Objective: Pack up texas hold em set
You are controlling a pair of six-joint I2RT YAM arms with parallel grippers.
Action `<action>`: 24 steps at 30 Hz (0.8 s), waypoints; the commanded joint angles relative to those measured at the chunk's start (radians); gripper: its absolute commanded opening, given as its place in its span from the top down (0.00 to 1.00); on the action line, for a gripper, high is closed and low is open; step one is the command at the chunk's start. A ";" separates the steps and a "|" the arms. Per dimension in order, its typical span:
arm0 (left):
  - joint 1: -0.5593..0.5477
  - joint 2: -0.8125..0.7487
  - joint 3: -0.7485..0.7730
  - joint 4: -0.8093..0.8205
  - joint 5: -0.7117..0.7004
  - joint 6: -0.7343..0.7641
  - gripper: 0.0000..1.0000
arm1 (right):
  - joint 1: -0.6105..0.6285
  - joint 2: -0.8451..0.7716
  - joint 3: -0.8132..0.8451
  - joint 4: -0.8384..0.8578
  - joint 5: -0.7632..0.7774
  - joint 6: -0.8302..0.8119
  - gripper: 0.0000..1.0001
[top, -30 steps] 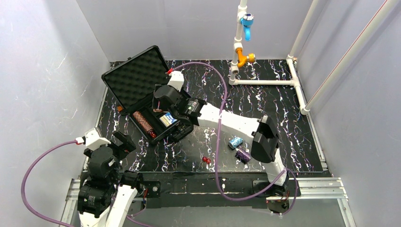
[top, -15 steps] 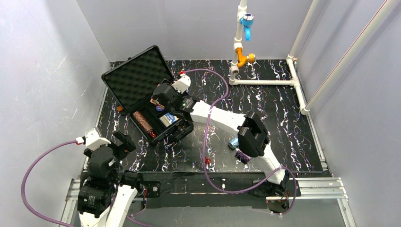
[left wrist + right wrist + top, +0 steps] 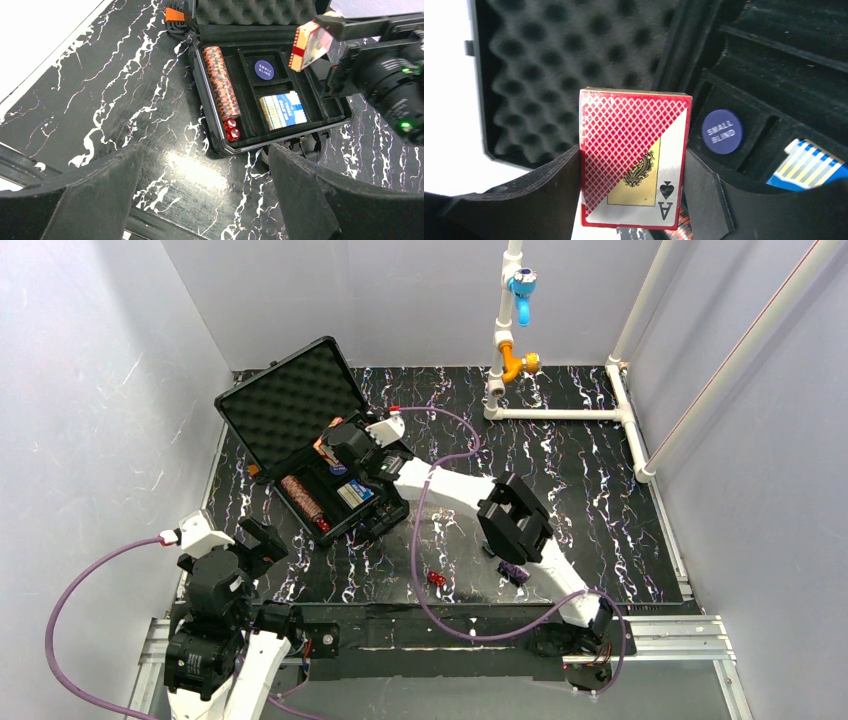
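From above, the right tool (image 3: 336,446) is over the open case (image 3: 285,405), clamped on the red card box (image 3: 322,447). The left tool (image 3: 258,540) hangs near its base, spread wide and empty. Purple chips (image 3: 513,571) and loose dice (image 3: 436,578) lie on the surface (image 3: 600,470). The left wrist view shows the brown chip stack (image 3: 222,82) and blue card box (image 3: 283,111) seated. The right wrist view shows the red box upright between the fingers (image 3: 549,200). This looks like stowing it; next comes lowering it into the compartment with the blue disc beside the blue one, then release.
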 commanded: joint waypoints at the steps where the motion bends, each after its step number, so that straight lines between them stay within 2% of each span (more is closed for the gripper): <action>1: 0.010 0.003 0.010 -0.003 -0.016 0.008 0.04 | -0.012 0.044 0.042 0.135 0.033 0.059 0.99; 12: 0.020 0.008 0.009 -0.004 -0.013 0.009 0.05 | -0.014 0.177 0.135 0.153 0.016 0.146 0.99; 24: 0.055 0.015 0.006 0.013 0.021 0.026 0.05 | -0.012 0.222 0.158 0.099 0.027 0.188 0.99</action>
